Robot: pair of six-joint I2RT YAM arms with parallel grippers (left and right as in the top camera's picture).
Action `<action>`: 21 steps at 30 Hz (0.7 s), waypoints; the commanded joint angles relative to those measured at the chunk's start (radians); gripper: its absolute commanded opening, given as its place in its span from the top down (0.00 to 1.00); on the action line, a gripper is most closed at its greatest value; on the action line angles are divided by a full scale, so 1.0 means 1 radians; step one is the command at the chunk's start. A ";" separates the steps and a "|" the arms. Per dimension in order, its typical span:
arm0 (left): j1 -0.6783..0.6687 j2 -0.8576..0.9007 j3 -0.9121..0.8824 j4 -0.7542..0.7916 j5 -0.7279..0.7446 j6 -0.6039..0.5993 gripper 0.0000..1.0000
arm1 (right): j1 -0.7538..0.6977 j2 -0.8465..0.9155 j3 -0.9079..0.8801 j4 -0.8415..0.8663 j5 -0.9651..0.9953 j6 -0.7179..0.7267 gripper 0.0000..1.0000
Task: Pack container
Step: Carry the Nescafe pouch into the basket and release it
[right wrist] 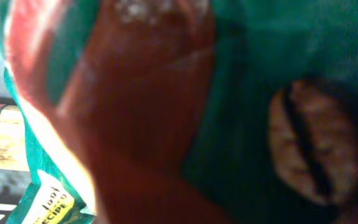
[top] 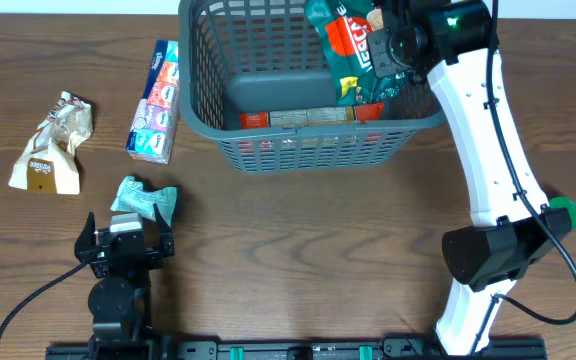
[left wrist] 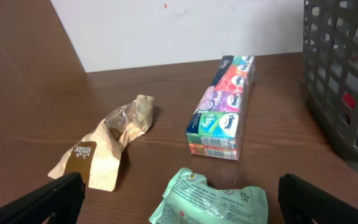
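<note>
Far left on the brown wooden table lies a crumpled tan paper packet. Next to it is a long multicoloured pack of tissues, and nearer me a crinkled pale green packet. My left gripper stands spread wide just in front of the green packet, holding nothing.

The container, a large dark grey slotted plastic basket, sits at the far middle of the table, with flat red-labelled boxes lying along its floor. Over its right half hangs a glossy green and red bag, with my right gripper at it. The bag fills my right wrist view, so I cannot tell whether the jaws are pinching it or letting go.

As I judge it, the step is setting this bag down. I should release it low, well inside the rim, then lift straight up so it doesn't drag out.
</note>
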 commanded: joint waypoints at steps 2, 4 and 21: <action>-0.003 -0.006 -0.025 -0.012 -0.001 0.010 0.01 | 0.015 -0.020 0.034 0.020 0.027 0.014 0.30; -0.003 -0.006 -0.025 -0.012 -0.001 0.010 0.01 | 0.015 -0.020 0.034 0.020 0.019 0.011 0.24; -0.003 -0.006 -0.025 -0.012 -0.001 0.010 0.01 | 0.006 -0.066 0.053 0.088 0.096 0.060 0.05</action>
